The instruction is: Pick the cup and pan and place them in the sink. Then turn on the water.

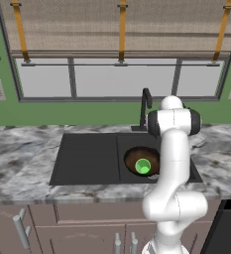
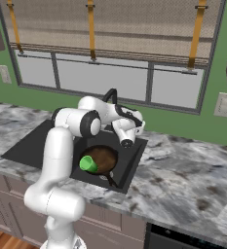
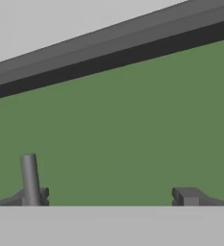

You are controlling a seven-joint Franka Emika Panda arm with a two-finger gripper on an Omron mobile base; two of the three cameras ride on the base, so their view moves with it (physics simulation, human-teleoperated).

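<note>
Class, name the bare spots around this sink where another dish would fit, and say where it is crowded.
Free: the left basin of the sink and the marble counter left of it. Crowded: the right basin, where the cup sits in the pan, beneath the arm.

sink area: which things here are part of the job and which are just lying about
Part of the job:
- cup, sitting in the pan
- sink, holding both in its right basin
- faucet, no water flowing
- gripper, open and empty, near the faucet

Just there:
- marble counter
- window
- cabinet fronts
</note>
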